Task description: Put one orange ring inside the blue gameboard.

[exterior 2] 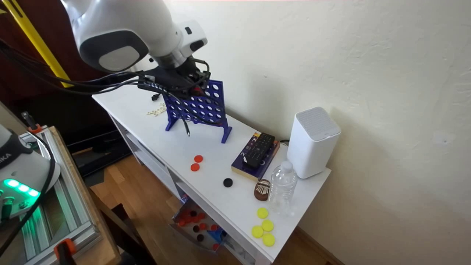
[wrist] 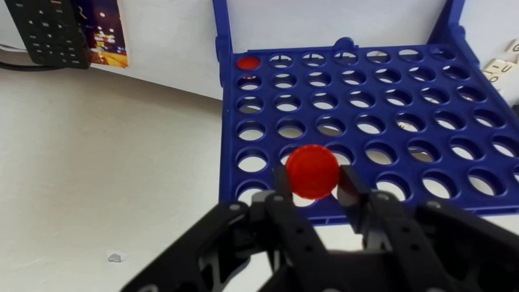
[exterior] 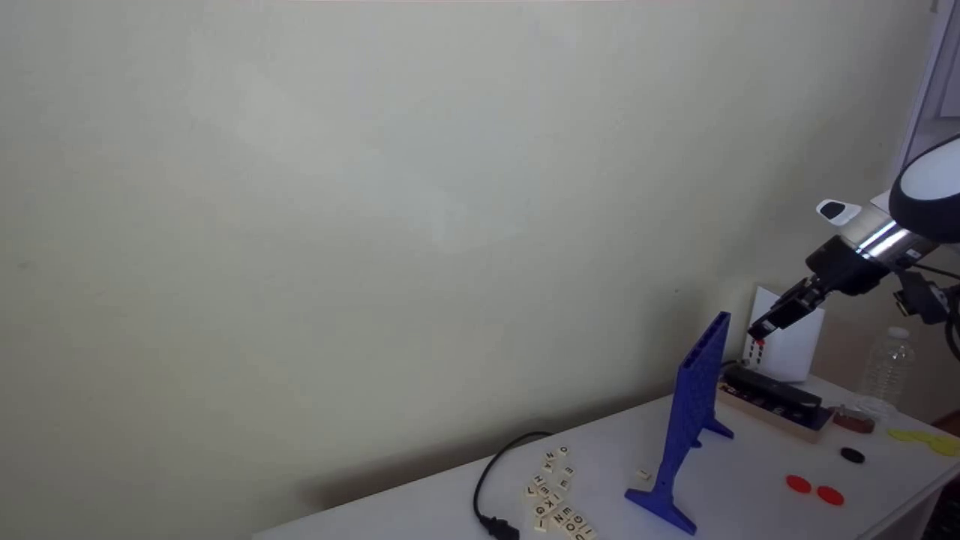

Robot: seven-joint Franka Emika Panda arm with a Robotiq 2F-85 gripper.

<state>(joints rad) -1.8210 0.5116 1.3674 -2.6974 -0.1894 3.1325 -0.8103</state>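
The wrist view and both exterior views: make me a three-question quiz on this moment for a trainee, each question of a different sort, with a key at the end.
1. Count: in an exterior view, how many yellow tokens lie on the white table?
2. True or false: in the wrist view, the hand is empty.
3. Multiple choice: as the wrist view shows it, which hole of the blue gameboard does the seated ring fill?
A) the grid's upper-left corner hole
B) the grid's upper-right corner hole
C) a hole in the grid's middle

Key: 1. four; 2. false, it holds an orange ring; 3. A.
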